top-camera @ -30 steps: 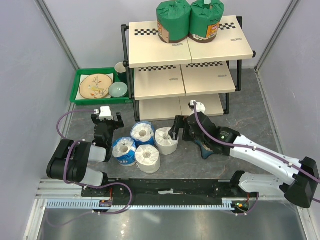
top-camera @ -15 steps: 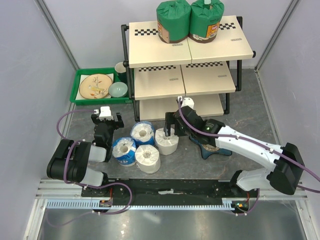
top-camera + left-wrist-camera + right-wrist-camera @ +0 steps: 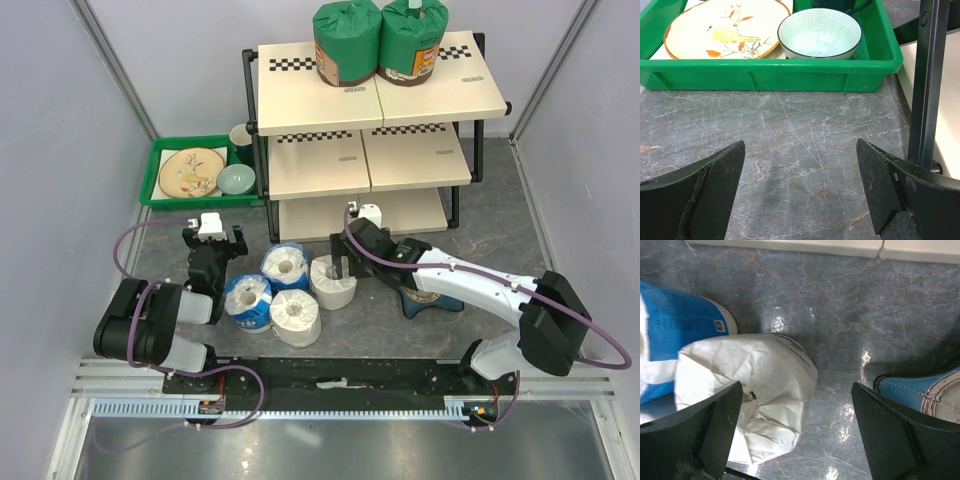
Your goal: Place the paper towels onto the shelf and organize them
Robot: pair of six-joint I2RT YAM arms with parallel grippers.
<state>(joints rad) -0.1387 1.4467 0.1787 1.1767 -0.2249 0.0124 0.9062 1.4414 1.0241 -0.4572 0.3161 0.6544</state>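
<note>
Two green rolls [image 3: 347, 42] atop shelf [image 3: 300, 105]; two white rolls [image 3: 295, 315], two blue-and-white rolls [image 3: 248, 300] on table [image 3: 500, 220]. Left gripper [image 3: 800, 150], right gripper [image 3: 796, 400] released. Green tray [image 3: 770, 65] nearby.

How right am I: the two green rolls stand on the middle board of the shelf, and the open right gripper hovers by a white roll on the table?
Not quite. The green rolls stand on the top board of the shelf, not the middle one, as the top external view shows. The rest holds: the right gripper is open, by a white roll on the table.
</note>
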